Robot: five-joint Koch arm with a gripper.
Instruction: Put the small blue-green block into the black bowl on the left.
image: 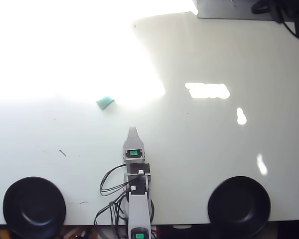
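A small blue-green block [105, 102] lies on the white table at the edge of a bright glare patch, above and left of the arm in the overhead view. My gripper [132, 131] points up the picture, its tip a short way below and right of the block and apart from it. Only one narrow tip shows, so I cannot tell whether the jaws are open or shut, and nothing shows in them. A black bowl [34, 205] sits at the bottom left. A second black bowl [238, 204] sits at the bottom right.
The arm's body and its cables [112, 186] lie at the bottom centre between the bowls. Strong sunlight washes out the upper left of the table [65, 50]. A grey device [229, 9] with dark cables sits at the top right edge.
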